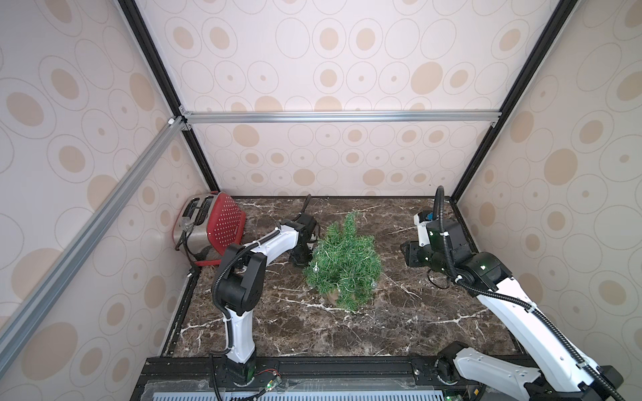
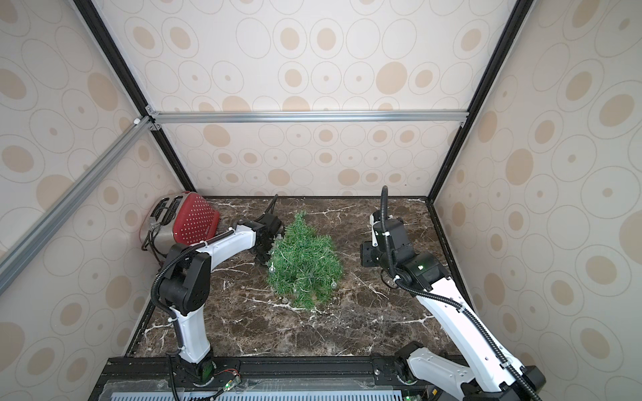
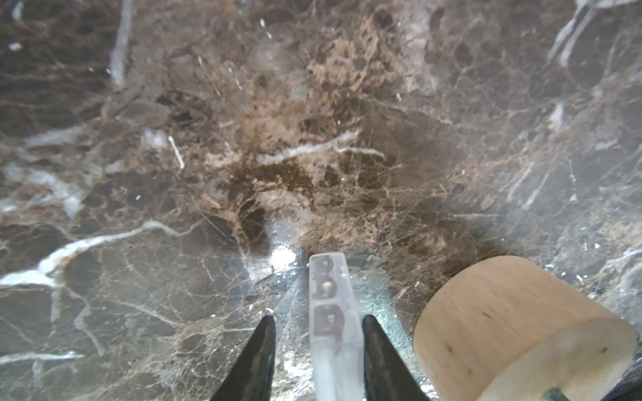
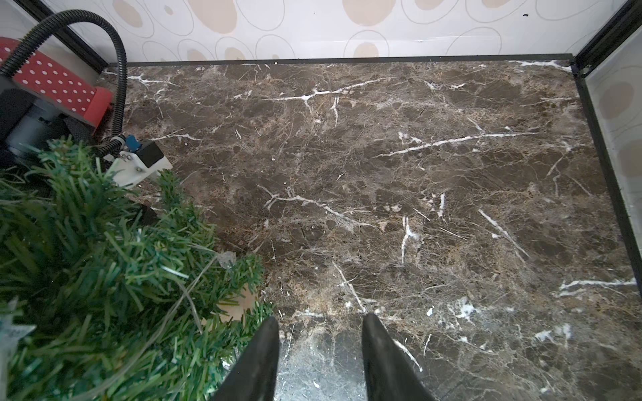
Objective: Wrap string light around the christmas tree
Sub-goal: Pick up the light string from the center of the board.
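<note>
Table edges: the dark brown marble-look tabletop (image 1: 399, 323) is hemmed in by cream wall panels with beige ovals at the back, left and right of the frame. A black rail runs along the lower edge, and both arms are bolted on there.
Open room: plain marble runs right across the lower part of the frame in both top views. There's another decent patch between the tree and the right gripper. The table's upper-left corner is the cramped bit.
Tree: one small green bristly christmas tree (image 1: 344, 264) on a round tan wooden base (image 3: 514, 326), sitting roughly mid-frame.
String light: one thin silvery string light (image 1: 316, 269) lies in the needles, and three clear globe bulbs can be counted in a top view. Its translucent grey box (image 3: 330, 312) sits just beside the base.
Left gripper (image 3: 319, 317): tucked in low at the tree's left side. The jaws straddle the box fairly narrowly, one finger right up against it with a gap on the other side, so it's not pinched.
Right gripper (image 4: 321, 317): over at the right of the frame, well apart from the tree. The jaws are middling-wide, with only marble between them.
Toaster: one red white-dotted and silver toaster (image 1: 212, 229), leaning in the upper-left corner.
Count: two arms, two grippers, one tree, one light string, one toaster.
</note>
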### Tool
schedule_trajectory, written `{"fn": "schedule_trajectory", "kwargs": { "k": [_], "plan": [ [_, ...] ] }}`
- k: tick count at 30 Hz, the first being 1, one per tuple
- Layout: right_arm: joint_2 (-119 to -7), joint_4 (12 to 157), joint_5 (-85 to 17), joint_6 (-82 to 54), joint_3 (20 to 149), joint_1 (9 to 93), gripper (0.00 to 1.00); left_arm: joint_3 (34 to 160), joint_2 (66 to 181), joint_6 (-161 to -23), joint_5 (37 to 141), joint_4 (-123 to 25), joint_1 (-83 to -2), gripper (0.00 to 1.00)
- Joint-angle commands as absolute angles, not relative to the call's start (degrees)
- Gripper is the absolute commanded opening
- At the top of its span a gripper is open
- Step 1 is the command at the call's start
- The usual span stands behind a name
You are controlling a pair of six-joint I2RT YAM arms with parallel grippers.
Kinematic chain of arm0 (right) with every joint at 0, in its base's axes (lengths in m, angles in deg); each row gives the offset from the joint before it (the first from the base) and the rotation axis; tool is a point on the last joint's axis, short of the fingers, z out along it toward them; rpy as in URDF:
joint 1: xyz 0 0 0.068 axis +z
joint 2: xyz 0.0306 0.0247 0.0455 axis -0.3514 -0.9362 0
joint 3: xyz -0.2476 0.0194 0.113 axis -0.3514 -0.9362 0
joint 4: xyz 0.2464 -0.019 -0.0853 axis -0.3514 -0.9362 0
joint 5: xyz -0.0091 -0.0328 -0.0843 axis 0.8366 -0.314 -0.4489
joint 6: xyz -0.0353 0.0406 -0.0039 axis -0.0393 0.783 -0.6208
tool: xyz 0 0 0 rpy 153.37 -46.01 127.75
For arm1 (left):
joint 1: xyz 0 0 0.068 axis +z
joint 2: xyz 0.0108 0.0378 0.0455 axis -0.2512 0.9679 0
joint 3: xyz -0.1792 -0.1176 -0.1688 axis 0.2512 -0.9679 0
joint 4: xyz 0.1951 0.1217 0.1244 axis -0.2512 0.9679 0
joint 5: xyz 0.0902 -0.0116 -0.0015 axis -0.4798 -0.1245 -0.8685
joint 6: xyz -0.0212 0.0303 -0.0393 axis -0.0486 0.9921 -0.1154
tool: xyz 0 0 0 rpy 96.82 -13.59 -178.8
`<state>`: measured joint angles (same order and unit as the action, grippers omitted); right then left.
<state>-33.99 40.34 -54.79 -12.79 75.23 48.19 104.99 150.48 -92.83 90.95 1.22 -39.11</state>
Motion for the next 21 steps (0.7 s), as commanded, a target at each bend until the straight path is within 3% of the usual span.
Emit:
{"fn": "schedule_trajectory", "kwargs": {
  "k": [1,10,12,21],
  "plan": [
    [-32.43,40.37,-54.76,-12.59,75.16,47.92,0.42,104.69,151.23,-93.78,92.23,0.63,-39.34,0.39],
    [-30.68,39.99,-56.03,-12.49,74.98,47.91,0.42,104.58,148.77,-94.17,91.13,0.65,-39.60,0.28],
    [-30.15,40.26,-55.87,-12.56,74.98,47.96,0.42,104.78,147.26,-93.98,89.90,1.38,-39.62,0.22],
    [-29.07,39.60,-56.77,-12.66,76.24,47.95,0.42,101.40,134.20,-95.21,81.59,3.80,-39.59,0.11]
  ]
}}
